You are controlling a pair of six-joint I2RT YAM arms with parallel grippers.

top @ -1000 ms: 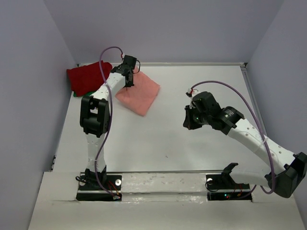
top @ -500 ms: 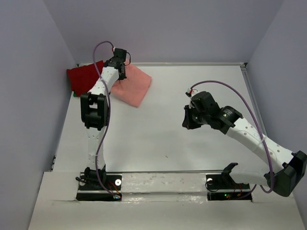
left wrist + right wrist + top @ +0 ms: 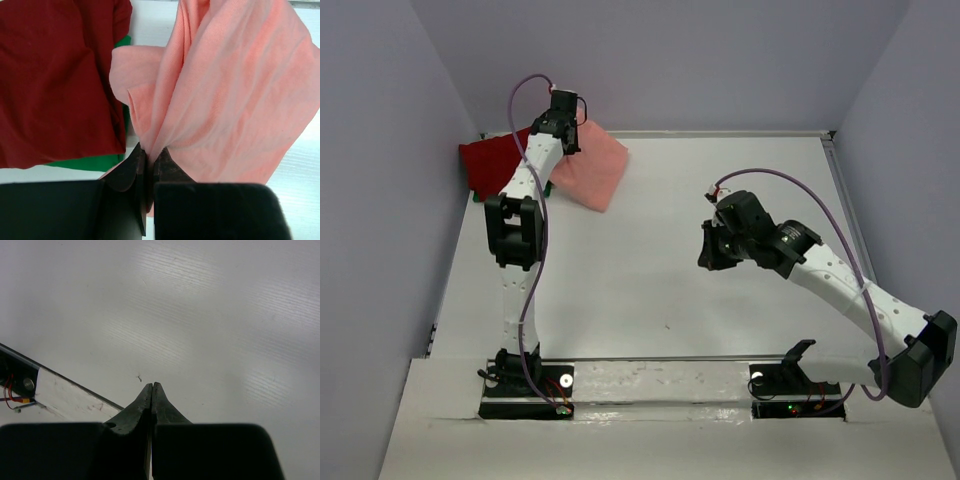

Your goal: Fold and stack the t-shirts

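Observation:
The folded salmon-pink t-shirt [image 3: 592, 170] [image 3: 235, 95] hangs from my left gripper [image 3: 564, 138] [image 3: 149, 152], which is shut on its left edge at the back left of the table. Its left side reaches over the dark red t-shirt [image 3: 496, 162] [image 3: 55, 80]. That shirt lies folded on a green t-shirt [image 3: 85, 162], of which only a strip shows. My right gripper [image 3: 708, 252] [image 3: 151, 386] hovers shut and empty over bare table at mid right.
The side walls stand close to the table, the left one right beside the red shirt. A raised rail [image 3: 846, 215] runs along the table's right edge. The white base board [image 3: 660, 378] [image 3: 65, 395] with both arm mounts lies along the near edge.
My left gripper has carried the salmon-pink shirt back and to the left, from beside the red shirt to partly over it. The right arm has hardly moved.

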